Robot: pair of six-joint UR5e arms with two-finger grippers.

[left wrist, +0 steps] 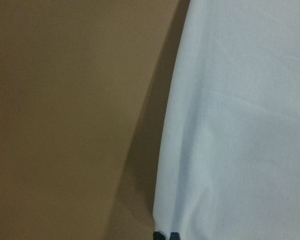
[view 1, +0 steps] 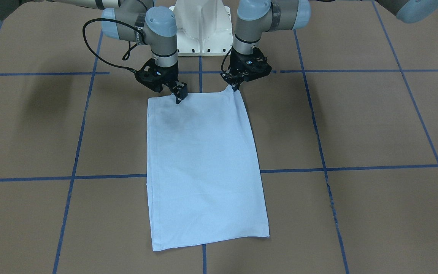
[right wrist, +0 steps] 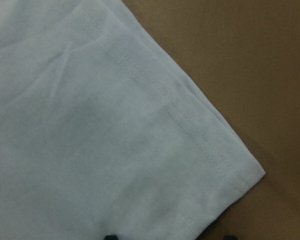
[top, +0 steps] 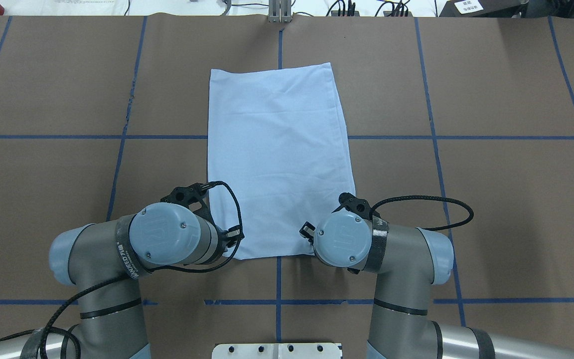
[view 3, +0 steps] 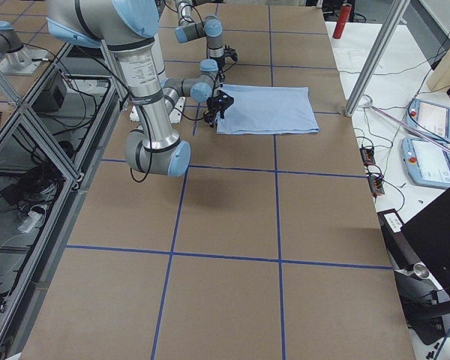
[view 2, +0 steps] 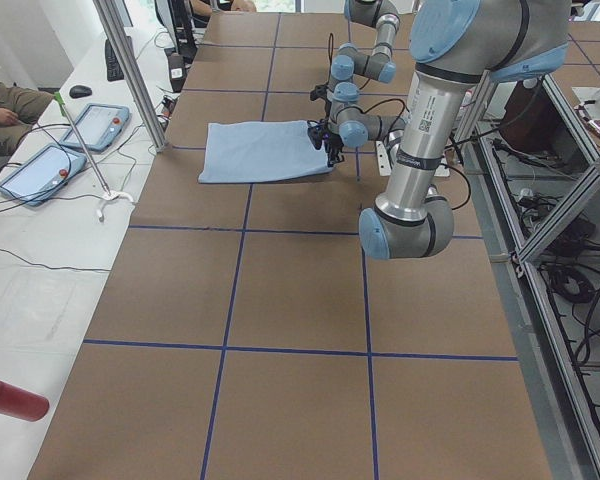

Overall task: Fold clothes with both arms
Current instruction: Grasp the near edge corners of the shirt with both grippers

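Shirt (top: 277, 149), folded to a long strip, flat at mid-table (top: 466, 199); near-edge pick-up, judged to be in hand.
Near end, by the base: left gripper (view 1: 235, 87) pressed together, pinching the shirt's near corner, which rises slightly off the table. Right gripper (view 1: 180, 96) spread, fingers down on the near edge, a little inward of its own corner, nothing pinched. Advice: close the right on the near edge through all layers, bring it level with the left, then lift both together and keep the edge taut. Far end: lies flat and square, the likely mark for laying the near edge.
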